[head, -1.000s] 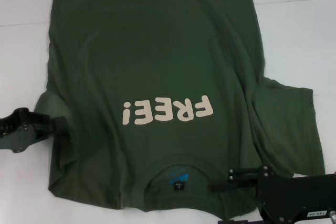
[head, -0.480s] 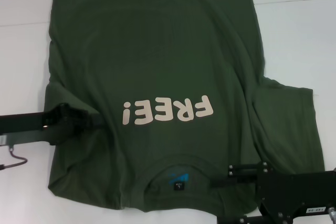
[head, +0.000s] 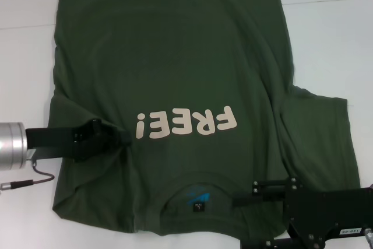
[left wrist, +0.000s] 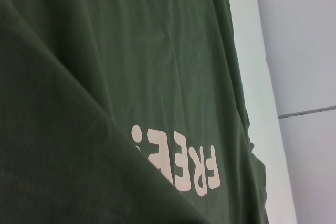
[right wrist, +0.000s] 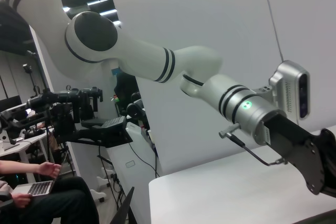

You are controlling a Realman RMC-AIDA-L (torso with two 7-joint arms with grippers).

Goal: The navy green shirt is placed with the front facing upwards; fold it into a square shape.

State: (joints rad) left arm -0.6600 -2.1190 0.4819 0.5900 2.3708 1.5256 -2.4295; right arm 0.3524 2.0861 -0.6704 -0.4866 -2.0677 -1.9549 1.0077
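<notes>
The navy green shirt (head: 175,56) lies face up on the white table, its cream "FREE!" lettering (head: 186,123) upside down to me and its neck label (head: 198,199) near the front edge. My left gripper (head: 119,138) reaches in from the left, shut on the shirt's left sleeve, which is folded inward over the chest up to the exclamation mark. The left wrist view shows that raised fold (left wrist: 63,156) close up beside the lettering (left wrist: 181,163). My right gripper (head: 238,203) rests low over the shoulder just right of the collar. The right sleeve (head: 317,138) lies spread out flat.
The white table (head: 326,39) shows bare on both sides of the shirt. A cable (head: 29,179) hangs from the left wrist. The right wrist view shows my left arm (right wrist: 157,61) over the table, with a seated person with a laptop (right wrist: 31,184) beyond.
My left gripper has moved rightward from the shirt's left edge, pulling the left sleeve in over the chest. The right gripper has stayed beside the collar.
</notes>
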